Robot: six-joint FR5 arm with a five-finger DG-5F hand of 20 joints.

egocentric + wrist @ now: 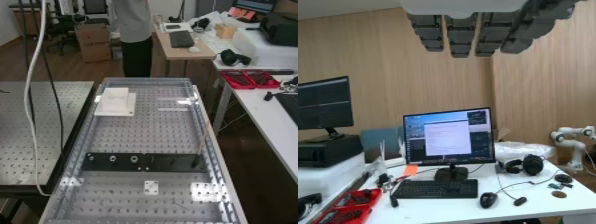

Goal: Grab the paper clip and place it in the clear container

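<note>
Our robot hand [459, 36] hangs with its fingers straight and wide, and we see nothing held in them. It faces out toward the monitor [447, 139] and keyboard [434, 188] on the white desk [451, 212], so we judge it is not lined up for a pick. As we read it, the task sits near its start, with grasp, carry and release all left to do, though we cannot confirm that from the container. Farther out, the bench [143, 135] bears a white block [117, 103], a long black plate [159, 165] and a small white square [151, 187]. We cannot tell where the paper clip lies relative to our hand, nor pick out the clear container with certainty.
</note>
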